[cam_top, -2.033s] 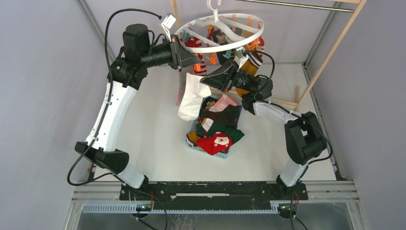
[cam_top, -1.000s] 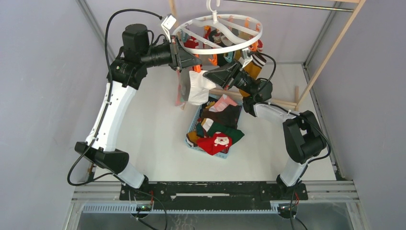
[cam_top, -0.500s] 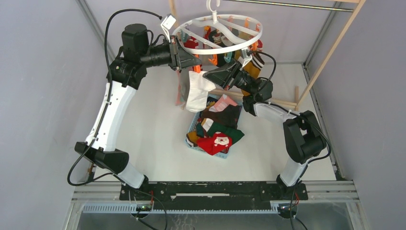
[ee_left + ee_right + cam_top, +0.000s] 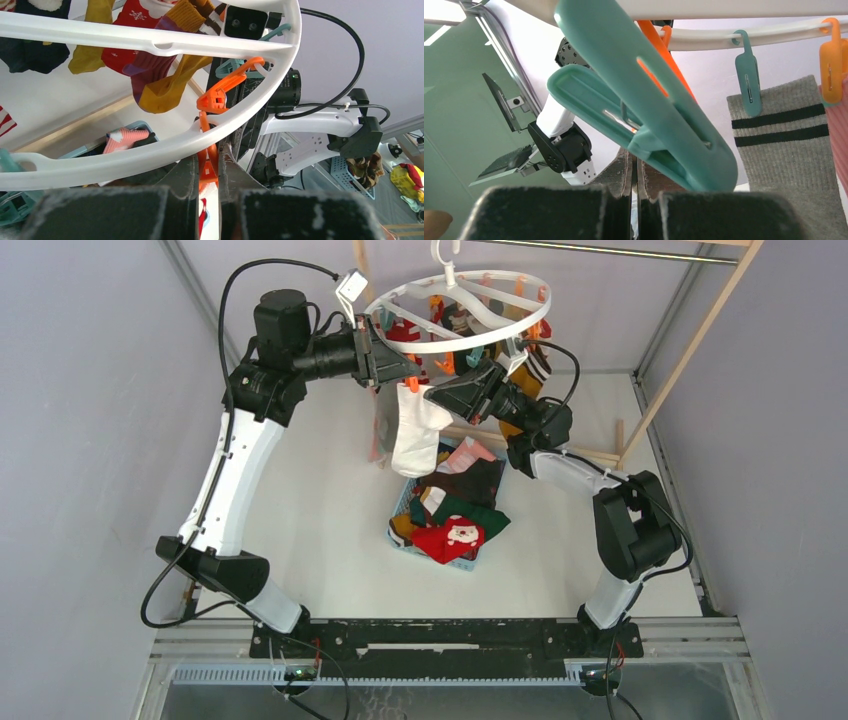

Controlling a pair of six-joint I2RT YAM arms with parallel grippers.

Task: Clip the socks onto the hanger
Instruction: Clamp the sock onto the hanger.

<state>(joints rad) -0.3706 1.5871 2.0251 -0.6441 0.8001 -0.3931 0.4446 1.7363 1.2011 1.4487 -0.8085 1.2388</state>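
Left gripper (image 4: 218, 150) squeezes orange clip (image 4: 216, 97), upper centre under hanger (image 4: 462, 343) rim; right gripper (image 4: 430, 395) pinches white sock (image 4: 413, 430) cuff beside it. Release early (cuff seating hidden) and you drop sock.

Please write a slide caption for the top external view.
Left gripper pinches an orange clip on the hanger; right gripper holds a white sock beside it.
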